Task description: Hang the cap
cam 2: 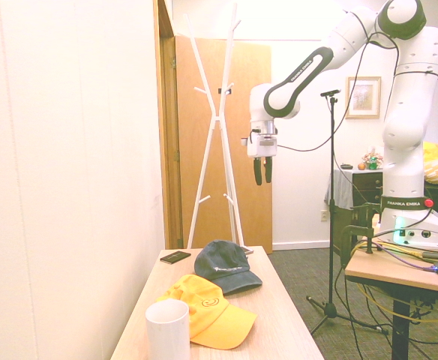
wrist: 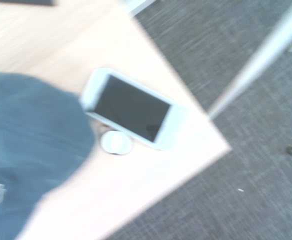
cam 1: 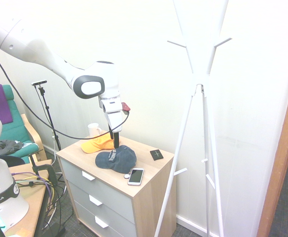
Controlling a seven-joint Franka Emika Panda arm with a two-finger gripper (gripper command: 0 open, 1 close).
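The dark navy cap lies on the wooden dresser top, its brim toward the yellow cap; it also shows in the second exterior view and in the wrist view. My gripper hangs in the air well above the dresser with its fingers pointing down. It is open, with nothing between the fingers. In the first exterior view the gripper lines up just over the cap's crown. The white coat rack stands on the floor beside the dresser, its pegs bare.
An orange-yellow cap and a white mug sit on the dresser beyond the navy cap. A white phone and a small white disc lie by the dresser's corner. A flat black item rests near the wall.
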